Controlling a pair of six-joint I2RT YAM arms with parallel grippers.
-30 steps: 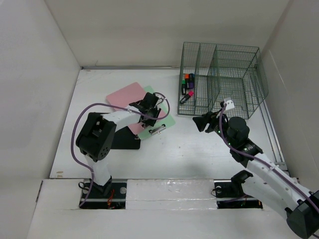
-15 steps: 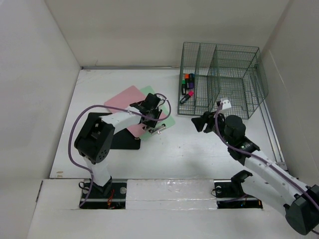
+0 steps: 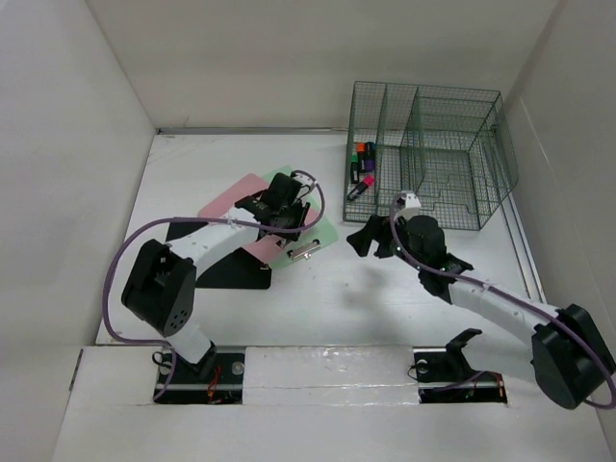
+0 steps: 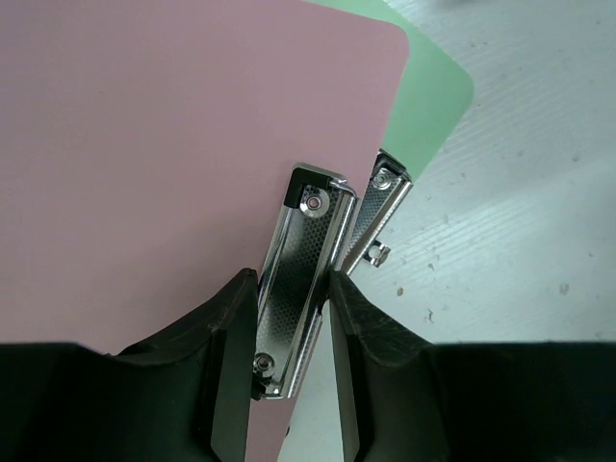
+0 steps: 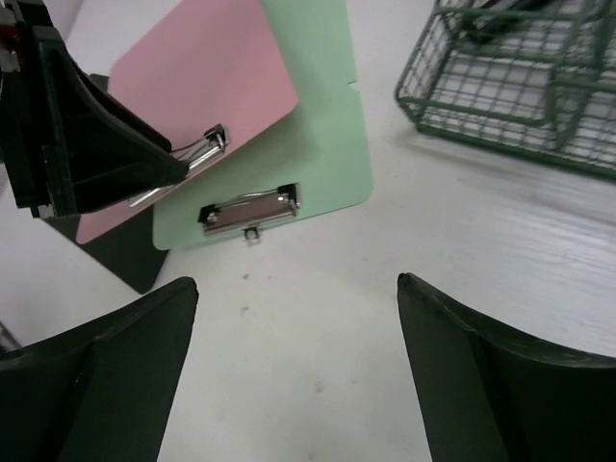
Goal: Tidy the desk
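Note:
On the white desk (image 3: 318, 298) lies a pink clipboard (image 3: 223, 198) partly over a green clipboard (image 3: 325, 231), with a black clipboard (image 3: 236, 270) under both. My left gripper (image 4: 294, 298) is shut on the pink clipboard's metal clip (image 4: 306, 269); a finger presses each side of it. The pink clipboard (image 4: 144, 144) fills the left wrist view, and the green clipboard (image 4: 430, 96) peeks out behind it. My right gripper (image 3: 367, 237) hovers open over bare desk just right of the green clipboard (image 5: 313, 144), whose clip (image 5: 248, 212) lies ahead of its fingers, and it holds nothing.
A green wire-mesh organizer rack (image 3: 433, 154) stands at the back right, with several markers (image 3: 361, 169) in its left compartment. In the right wrist view the rack (image 5: 520, 87) is at the upper right. White walls border the desk on three sides.
My right gripper has opened wide and moved left toward the green clipboard. My left gripper has risen, lifting the pink clipboard's clip end with it.

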